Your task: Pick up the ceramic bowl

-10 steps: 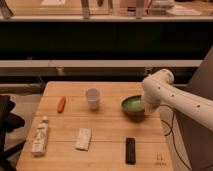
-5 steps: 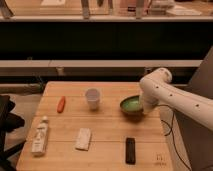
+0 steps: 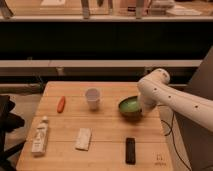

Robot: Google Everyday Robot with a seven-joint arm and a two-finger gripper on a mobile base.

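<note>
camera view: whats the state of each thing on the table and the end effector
ceramic bowl: held tilted above the table, right side
end effector: at the bowl's right rim
white cup: upright
carrot: lying flat
bottle: on its side
black remote: lying flat
pale packet: lying flat

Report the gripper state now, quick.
Gripper: at the right rim of the ceramic bowl; shut.
</note>
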